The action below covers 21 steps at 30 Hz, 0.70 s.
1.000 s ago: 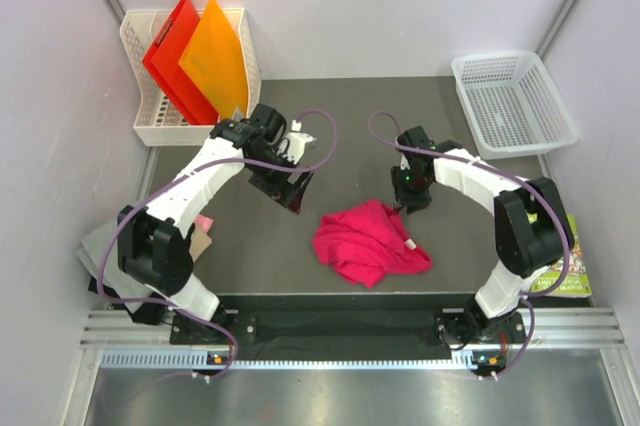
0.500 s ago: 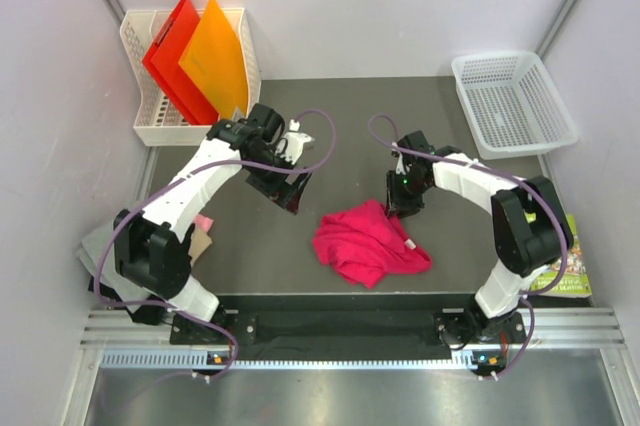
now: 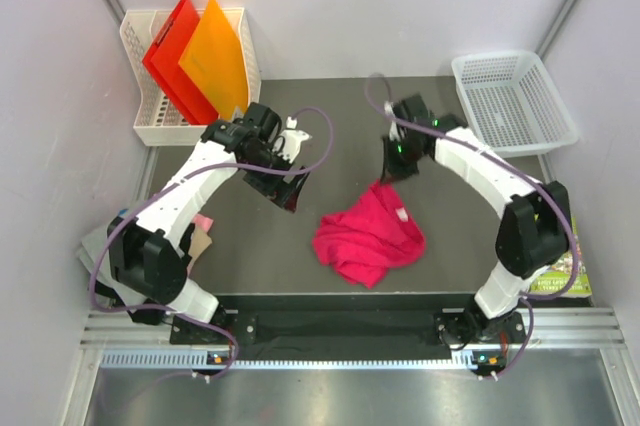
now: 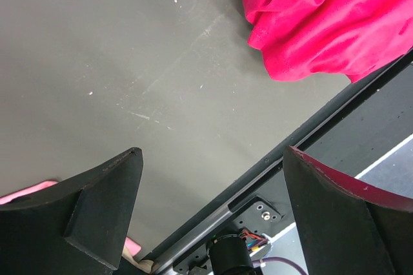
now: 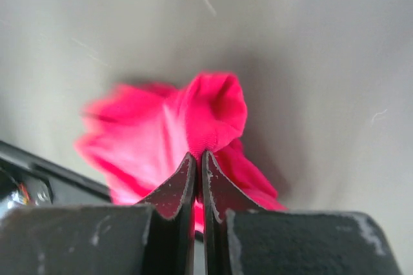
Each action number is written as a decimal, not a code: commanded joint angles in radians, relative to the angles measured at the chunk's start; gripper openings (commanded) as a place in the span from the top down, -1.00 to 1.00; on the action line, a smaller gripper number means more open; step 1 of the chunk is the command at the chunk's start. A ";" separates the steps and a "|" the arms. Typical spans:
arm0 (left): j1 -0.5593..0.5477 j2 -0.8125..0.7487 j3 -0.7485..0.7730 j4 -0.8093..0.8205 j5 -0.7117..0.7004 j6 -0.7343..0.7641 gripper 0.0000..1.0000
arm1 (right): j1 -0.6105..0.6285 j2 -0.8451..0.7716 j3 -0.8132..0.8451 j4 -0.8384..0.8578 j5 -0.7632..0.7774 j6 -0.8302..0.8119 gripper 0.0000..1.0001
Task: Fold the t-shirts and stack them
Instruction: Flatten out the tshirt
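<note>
The magenta-pink t-shirt [image 3: 368, 238] lies crumpled on the dark table [image 3: 340, 126] near the front middle. Its far edge is pulled up into a peak. My right gripper [image 3: 388, 174] is shut on that peak; in the right wrist view a fold of pink cloth [image 5: 213, 113] bulges out past the closed gripper [image 5: 199, 154]. My left gripper [image 3: 288, 191] hangs open over bare table to the shirt's left, holding nothing [image 4: 213, 152]; the shirt [image 4: 322, 17] shows at the upper right of its view. Smaller folded grey [image 3: 98, 246] and pale pink [image 3: 204, 221] t-shirts lie at the left edge.
A white rack [image 3: 150, 126] with red [image 3: 175, 61] and orange folders [image 3: 215, 56] stands at the back left. A white mesh basket [image 3: 512, 101] sits at the back right. A green-covered book [image 3: 565, 276] lies by the right arm's base.
My right gripper has shut on the shirt's far edge and moved up and toward the back, drawing the cloth into a peak. The left arm has barely moved.
</note>
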 commanded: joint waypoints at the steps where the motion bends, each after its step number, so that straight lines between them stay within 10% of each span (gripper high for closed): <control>1: -0.001 -0.047 0.040 0.013 0.010 -0.022 -0.89 | 0.160 -0.203 0.456 -0.082 0.195 -0.100 1.00; 6: -0.001 -0.045 0.037 0.019 0.042 -0.050 -0.89 | 0.390 -0.264 0.618 -0.125 0.498 -0.117 1.00; 21: -0.082 0.021 -0.018 0.071 0.128 -0.098 -0.88 | 0.390 -0.403 0.471 -0.291 0.776 -0.065 1.00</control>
